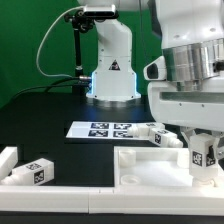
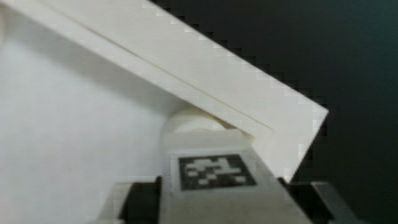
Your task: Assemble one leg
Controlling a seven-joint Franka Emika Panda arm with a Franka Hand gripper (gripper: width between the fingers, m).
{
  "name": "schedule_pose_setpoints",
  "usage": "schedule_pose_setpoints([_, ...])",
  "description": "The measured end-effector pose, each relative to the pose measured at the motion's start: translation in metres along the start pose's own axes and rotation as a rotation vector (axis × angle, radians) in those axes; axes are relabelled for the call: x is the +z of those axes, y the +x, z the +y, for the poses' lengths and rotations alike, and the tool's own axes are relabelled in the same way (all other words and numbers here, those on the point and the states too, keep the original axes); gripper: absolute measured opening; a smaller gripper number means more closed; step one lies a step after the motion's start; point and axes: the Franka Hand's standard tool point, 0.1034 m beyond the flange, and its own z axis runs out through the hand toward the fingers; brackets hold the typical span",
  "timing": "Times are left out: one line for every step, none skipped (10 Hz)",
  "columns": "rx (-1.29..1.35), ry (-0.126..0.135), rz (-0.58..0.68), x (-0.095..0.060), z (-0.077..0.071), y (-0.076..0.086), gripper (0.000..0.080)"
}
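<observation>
My gripper [image 1: 203,168] is shut on a leg [image 1: 200,153], a small white square post with a black-and-white tag, at the exterior view's right. It holds the leg upright over the right corner of the wide white panel [image 1: 145,170]. In the wrist view the leg [image 2: 217,165] stands between my two dark fingers [image 2: 135,203], its far end at the corner of the panel's raised rim [image 2: 196,70]. Whether the leg's end touches the panel I cannot tell. The gripper [image 2: 226,203] shows at the frame's edge.
The marker board [image 1: 105,128] lies behind the panel. A loose leg [image 1: 160,134] lies by the board's right end. Two more legs [image 1: 36,171] lie at the exterior view's left, one [image 1: 8,158] at the edge. The arm's base [image 1: 110,75] stands at the back.
</observation>
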Motion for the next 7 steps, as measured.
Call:
schedule_pose_setpoints([-0.017, -0.001, -0.001, 0.0005, -0.0004, -0.0016, 0.0415])
schedule_pose_setpoints([-0.057, -0.004, 0.002, 0.0008, -0.0002, -0.002, 0.0415])
schedule_pose_setpoints([-0.238, -0.021, 0.012, 0.001, 0.0, -0.0033, 0.0552])
schedule_pose_setpoints([-0.402, -0.047, 0.012, -0.0012, -0.0016, -0.005, 0.0619])
schedule_pose_setpoints([-0.566, -0.072, 0.018, -0.0049, -0.0043, -0.0071, 0.0619])
schedule_pose_setpoints([-0.622, -0.069, 0.02, -0.0071, -0.0027, -0.0062, 0.0644])
schedule_pose_setpoints([-0.668, -0.072, 0.017, -0.0054, -0.0013, -0.0056, 0.0644])
